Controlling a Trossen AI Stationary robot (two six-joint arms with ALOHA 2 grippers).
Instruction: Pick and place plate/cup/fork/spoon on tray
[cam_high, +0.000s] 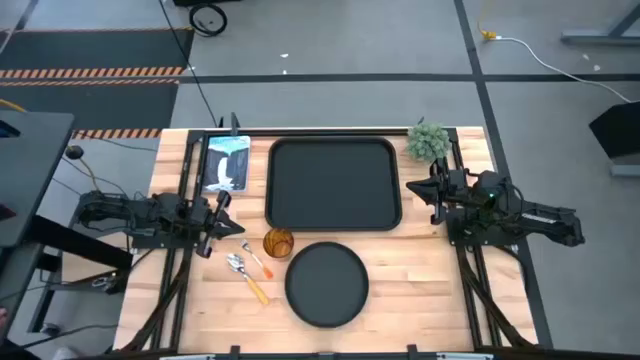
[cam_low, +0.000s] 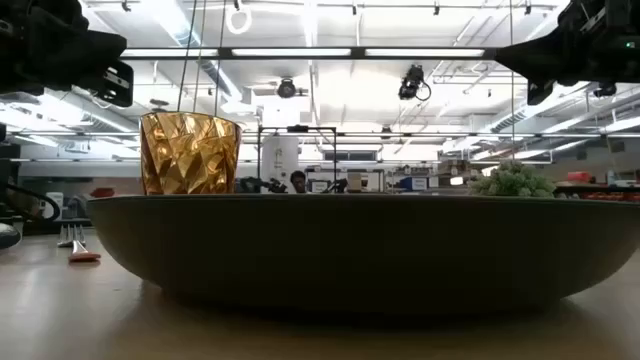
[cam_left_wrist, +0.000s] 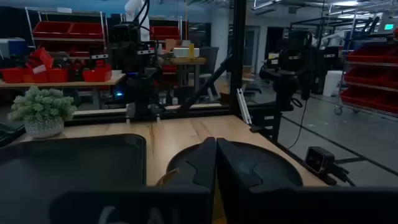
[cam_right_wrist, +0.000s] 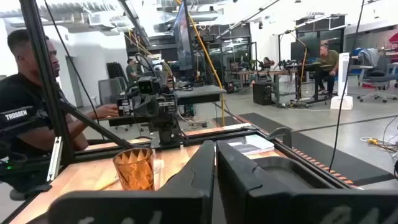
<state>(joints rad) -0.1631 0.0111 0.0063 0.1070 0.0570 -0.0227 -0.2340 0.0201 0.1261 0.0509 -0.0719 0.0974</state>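
The round black plate (cam_high: 326, 284) lies flat at the table's near middle; it fills the low view (cam_low: 360, 245). The amber cup (cam_high: 278, 243) stands upright just left of and beyond it, also in the low view (cam_low: 190, 152) and the right wrist view (cam_right_wrist: 134, 168). The spoon (cam_high: 246, 275) and the fork (cam_high: 256, 260) lie flat left of the plate. The black tray (cam_high: 333, 184) lies at the far middle. My left gripper (cam_high: 226, 219) is shut and empty above the table, left of the cup. My right gripper (cam_high: 417, 192) is shut and empty beside the tray's right rim.
A small potted plant (cam_high: 428, 141) stands at the far right corner. A blue and white booklet (cam_high: 226, 163) lies left of the tray. A person (cam_right_wrist: 28, 112) sits beyond the table's left side. Bare wood shows right of the plate.
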